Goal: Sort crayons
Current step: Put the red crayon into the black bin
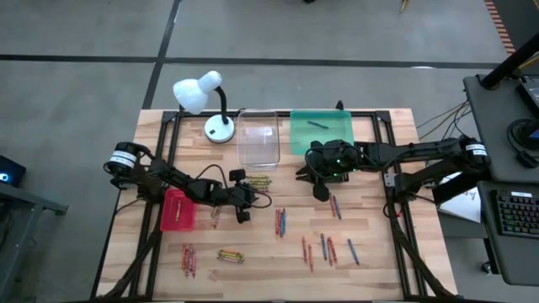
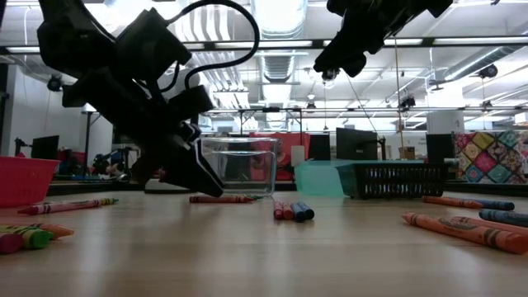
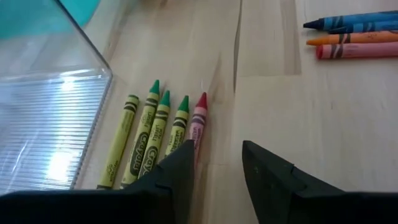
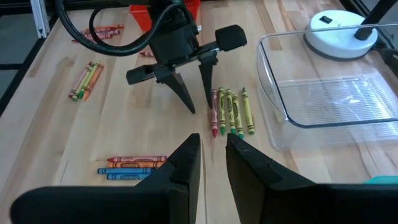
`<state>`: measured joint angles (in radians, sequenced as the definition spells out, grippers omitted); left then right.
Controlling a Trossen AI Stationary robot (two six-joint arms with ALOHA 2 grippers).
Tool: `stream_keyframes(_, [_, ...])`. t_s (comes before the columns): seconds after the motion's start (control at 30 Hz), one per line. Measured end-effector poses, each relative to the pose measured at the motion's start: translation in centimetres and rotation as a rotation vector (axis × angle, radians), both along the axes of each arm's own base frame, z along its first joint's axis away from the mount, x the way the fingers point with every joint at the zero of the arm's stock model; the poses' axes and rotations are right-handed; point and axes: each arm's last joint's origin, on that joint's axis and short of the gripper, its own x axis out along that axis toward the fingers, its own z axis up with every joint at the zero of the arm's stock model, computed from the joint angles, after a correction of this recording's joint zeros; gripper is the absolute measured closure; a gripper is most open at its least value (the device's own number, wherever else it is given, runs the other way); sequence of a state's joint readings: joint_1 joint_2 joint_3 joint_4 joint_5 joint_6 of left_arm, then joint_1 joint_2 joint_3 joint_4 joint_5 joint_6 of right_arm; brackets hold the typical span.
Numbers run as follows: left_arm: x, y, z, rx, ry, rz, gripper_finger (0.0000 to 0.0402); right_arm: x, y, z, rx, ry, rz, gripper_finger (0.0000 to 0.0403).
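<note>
A red tray (image 1: 178,209) sits leftmost. The left gripper (image 4: 194,98), jaws parted and empty, stands beside crayons (image 3: 155,130) near the clear tray (image 1: 258,137). The teal tray (image 1: 321,133) holds one dark stick. The right gripper (image 1: 319,179) hovers, jaws narrow, empty.

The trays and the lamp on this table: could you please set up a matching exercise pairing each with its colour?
Things:
1. lamp
2. tray nearest the lamp
3. tray nearest the right gripper
4. small tray under the left arm

Colours:
A. red
B. teal
C. white
D. clear

Pairs: 1-C, 2-D, 3-B, 4-A
</note>
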<state>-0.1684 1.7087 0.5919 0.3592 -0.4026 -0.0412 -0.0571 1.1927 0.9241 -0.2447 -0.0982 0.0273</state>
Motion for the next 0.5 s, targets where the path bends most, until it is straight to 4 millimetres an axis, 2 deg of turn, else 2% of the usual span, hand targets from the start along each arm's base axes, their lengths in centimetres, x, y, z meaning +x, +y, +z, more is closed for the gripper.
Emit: stream_keyframes(0.5, [-0.63,0.35,-0.76,-0.002,0.027,0.027,0.0278,-0.01,0.01,-0.01,0.001,0.001,0.002,0.0335])
